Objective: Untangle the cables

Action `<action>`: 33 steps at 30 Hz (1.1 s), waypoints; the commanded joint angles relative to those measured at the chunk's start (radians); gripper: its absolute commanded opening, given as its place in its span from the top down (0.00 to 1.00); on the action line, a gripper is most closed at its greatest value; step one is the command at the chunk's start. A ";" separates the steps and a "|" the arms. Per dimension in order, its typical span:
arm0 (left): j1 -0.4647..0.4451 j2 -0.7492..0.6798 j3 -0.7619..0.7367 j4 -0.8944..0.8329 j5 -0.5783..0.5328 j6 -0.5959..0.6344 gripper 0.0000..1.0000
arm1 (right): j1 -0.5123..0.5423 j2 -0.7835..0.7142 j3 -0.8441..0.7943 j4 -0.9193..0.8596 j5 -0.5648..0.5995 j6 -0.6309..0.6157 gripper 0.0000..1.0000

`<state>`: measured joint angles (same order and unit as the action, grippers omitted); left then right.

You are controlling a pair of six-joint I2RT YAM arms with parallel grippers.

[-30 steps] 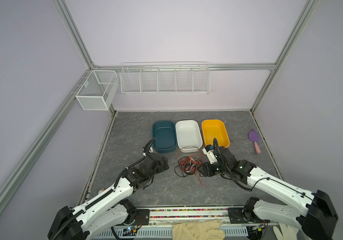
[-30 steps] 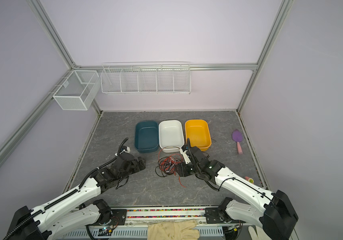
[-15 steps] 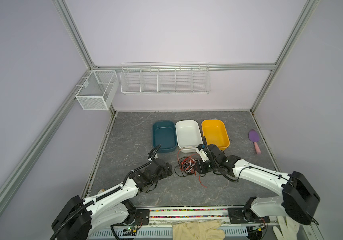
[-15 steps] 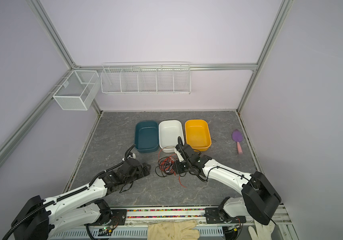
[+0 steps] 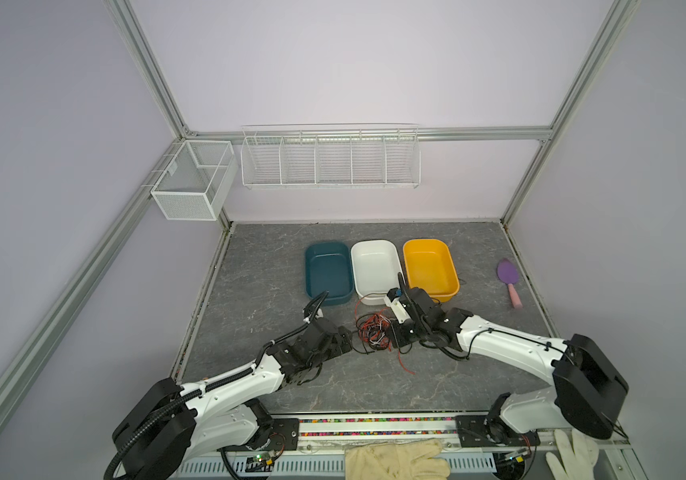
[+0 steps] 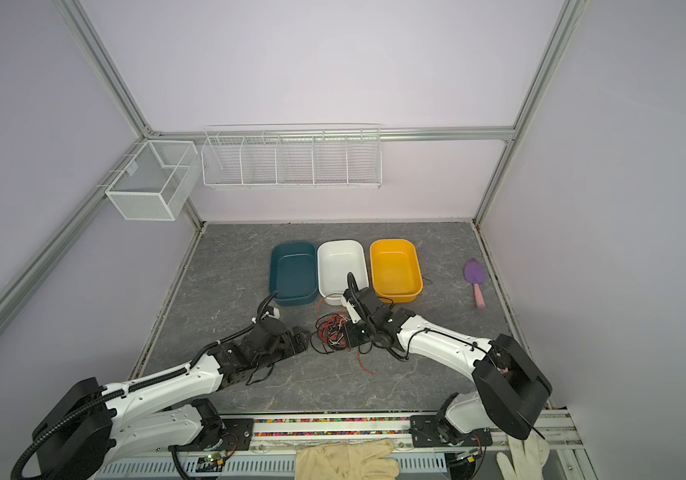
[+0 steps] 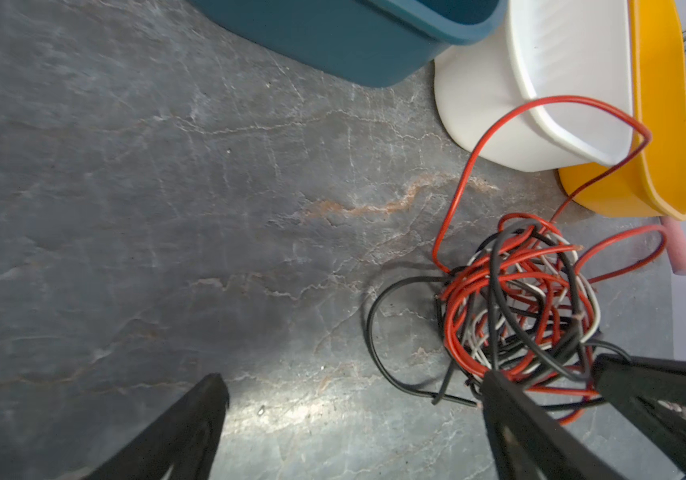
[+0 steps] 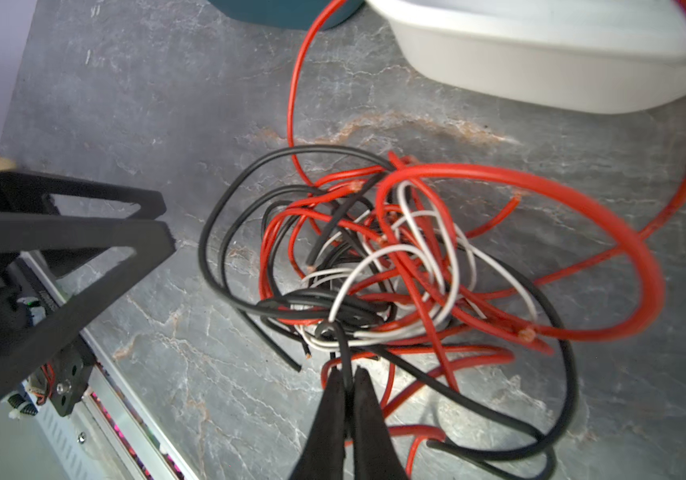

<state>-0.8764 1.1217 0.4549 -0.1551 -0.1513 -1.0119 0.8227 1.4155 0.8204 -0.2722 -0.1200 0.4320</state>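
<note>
The cables [image 5: 370,332] lie in one tight knot of black, red and white on the grey tabletop [image 5: 258,270]. They sit just below the middle of both top views, in front of the white tray [image 5: 374,266].

I have the right gripper [image 8: 345,374] pinched fully together on a single black cable [image 8: 343,347] at the edge of the knot. In the right wrist view the strand runs straight out from between the tips, and nothing else seems caught with it. The left gripper [image 5: 347,338] sits at the left side of the knot with its jaws spread wide and nothing between them. In the left wrist view one finger [image 7: 495,386] touches the outer strands and the other hangs over bare tabletop.

To do this step well, I judge I should draw the black cable slowly toward the right of the top views, low over the surface, and watch whether the whole knot drags along. If it does, I want the left gripper closed on a red strand, or pressing the bundle down as an anchor. A long red loop [image 7: 470,166] leans on the white tray's rim, so a quick pull could snag it or shift the tray. The pinch is on a very thin strand, so slipping is my main worry.
</note>
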 commanded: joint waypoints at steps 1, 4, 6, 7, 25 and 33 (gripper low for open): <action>-0.012 0.006 -0.007 0.049 0.023 -0.049 0.05 | 0.059 -0.051 0.040 -0.037 0.029 -0.030 0.93; -0.031 -0.005 0.002 0.063 0.033 -0.063 0.05 | 0.107 -0.087 0.052 -0.067 0.057 -0.043 0.94; -0.044 -0.013 0.007 0.071 0.037 -0.064 0.05 | 0.138 -0.109 0.052 -0.079 0.065 -0.053 0.93; -0.052 -0.018 0.007 0.077 0.040 -0.063 0.05 | 0.151 -0.119 0.088 -0.085 0.069 -0.056 0.94; -0.084 -0.007 -0.085 0.253 0.111 -0.169 0.23 | 0.248 -0.256 0.170 -0.139 0.149 -0.093 0.93; -0.085 0.036 -0.091 0.281 0.114 -0.169 0.29 | 0.249 -0.327 0.219 -0.179 0.149 -0.106 0.93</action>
<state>-0.9565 1.1381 0.3714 0.0917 -0.0429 -1.1599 1.0641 1.1179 1.0023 -0.4355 0.0154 0.3462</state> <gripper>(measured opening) 0.719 0.068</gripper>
